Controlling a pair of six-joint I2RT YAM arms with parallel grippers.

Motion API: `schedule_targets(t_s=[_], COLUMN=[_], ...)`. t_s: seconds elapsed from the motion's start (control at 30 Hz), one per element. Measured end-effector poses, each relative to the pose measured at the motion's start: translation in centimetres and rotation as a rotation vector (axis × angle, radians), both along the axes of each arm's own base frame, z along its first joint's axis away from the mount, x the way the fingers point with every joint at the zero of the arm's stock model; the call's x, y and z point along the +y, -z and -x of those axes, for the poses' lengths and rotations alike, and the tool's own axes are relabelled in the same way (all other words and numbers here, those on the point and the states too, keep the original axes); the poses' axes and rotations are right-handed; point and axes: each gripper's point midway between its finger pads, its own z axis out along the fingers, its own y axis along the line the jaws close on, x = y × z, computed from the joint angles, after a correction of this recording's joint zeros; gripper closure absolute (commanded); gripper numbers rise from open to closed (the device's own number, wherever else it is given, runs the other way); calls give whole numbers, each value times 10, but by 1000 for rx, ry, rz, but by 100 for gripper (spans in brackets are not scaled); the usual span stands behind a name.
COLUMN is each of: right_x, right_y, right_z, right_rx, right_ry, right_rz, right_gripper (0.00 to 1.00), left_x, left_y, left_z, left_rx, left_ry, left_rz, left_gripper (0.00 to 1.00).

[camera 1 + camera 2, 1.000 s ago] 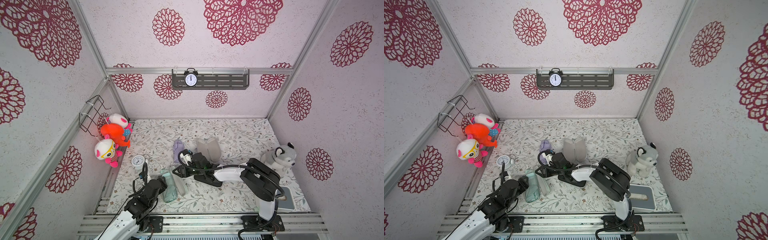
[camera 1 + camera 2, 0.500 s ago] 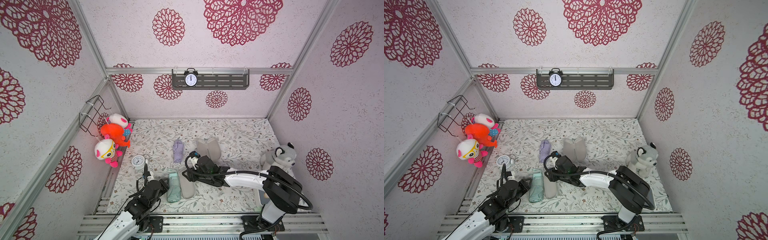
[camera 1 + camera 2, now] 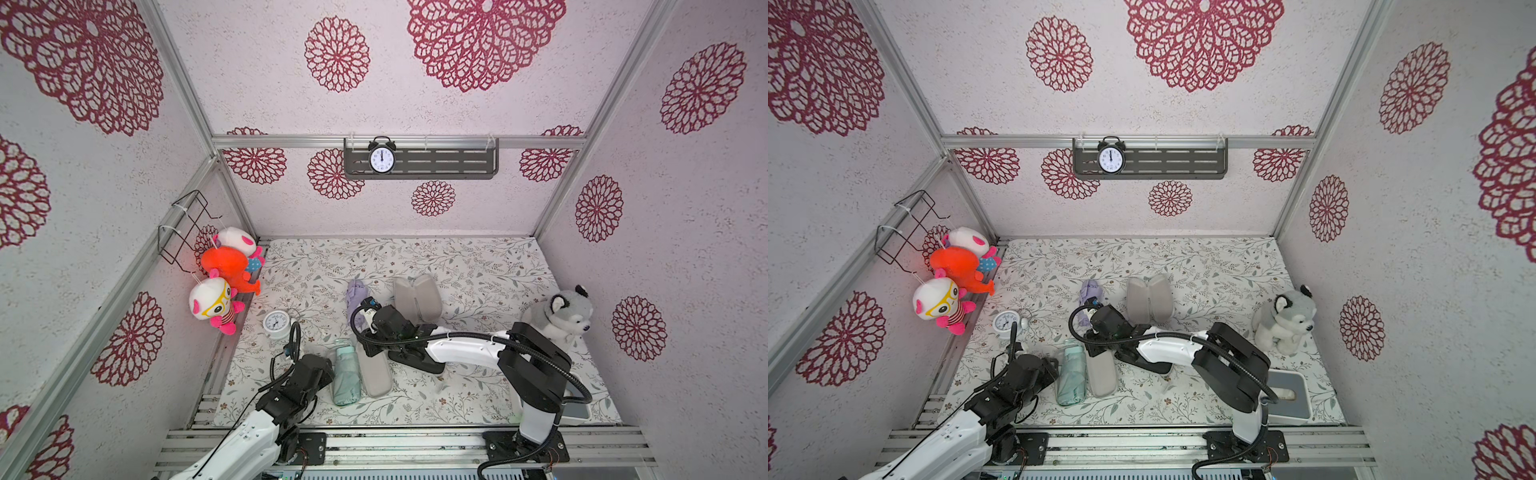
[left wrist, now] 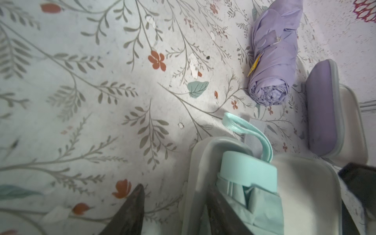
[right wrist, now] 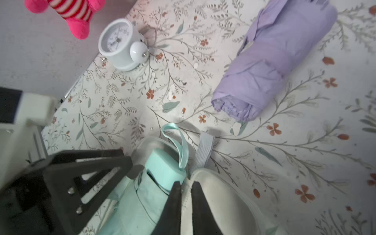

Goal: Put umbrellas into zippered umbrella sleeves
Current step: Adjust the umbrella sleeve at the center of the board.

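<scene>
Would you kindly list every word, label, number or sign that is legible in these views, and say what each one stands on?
No text reads clearly anywhere.
Black alarm clock on the wall shelf: dial numerals, too small to read.
White alarm clock: dial numerals, blurred.
Yellow tag on the lilac umbrella: any print is too small to tell.

i see the mint umbrella lying in the open mint sleeve near the table's front edge, left gripper just beside it, right gripper at its far end.
</scene>
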Motion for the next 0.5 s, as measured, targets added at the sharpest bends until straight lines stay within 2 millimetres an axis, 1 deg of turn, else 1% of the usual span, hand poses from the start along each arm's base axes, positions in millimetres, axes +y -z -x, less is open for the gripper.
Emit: schedule_targets(t_s=[0.07, 0.1, 0.17, 0.27, 0.3, 0.33, 0.4, 0.5], right_x=[-5, -6, -7, -5, -5, -6, -11, -18], right_y=[6, 7, 7, 2, 1, 0, -3, -7], right_z=[3, 4, 5, 10, 12, 13, 17, 22], right_rx=[4, 4, 0, -2, -2, -3, -11, -19], right_ry=[-4, -8, -19, -51, -65, -72, -85, -97], right_rz=[17, 24, 28, 17, 13, 13, 13, 5], right_gripper=[84, 84, 84, 84, 84, 84, 83, 83], left_x=[1, 0, -2, -6, -9, -12, -21, -31], left_y=[-17, -27, -40, -48, -44, -38, -23, -8], left_z=[-14, -22, -37, -63, -71, -75, -81, -84], left_rx=[-33, -65, -92, -85, -67, -43, 22, 77], left_ry=[-6, -4, -1, 17, 29, 43, 79, 118], left_rz=[-20, -13, -10, 0, 0, 1, -4, 8], left_gripper=[38, 42, 50, 49, 49, 49, 49, 53])
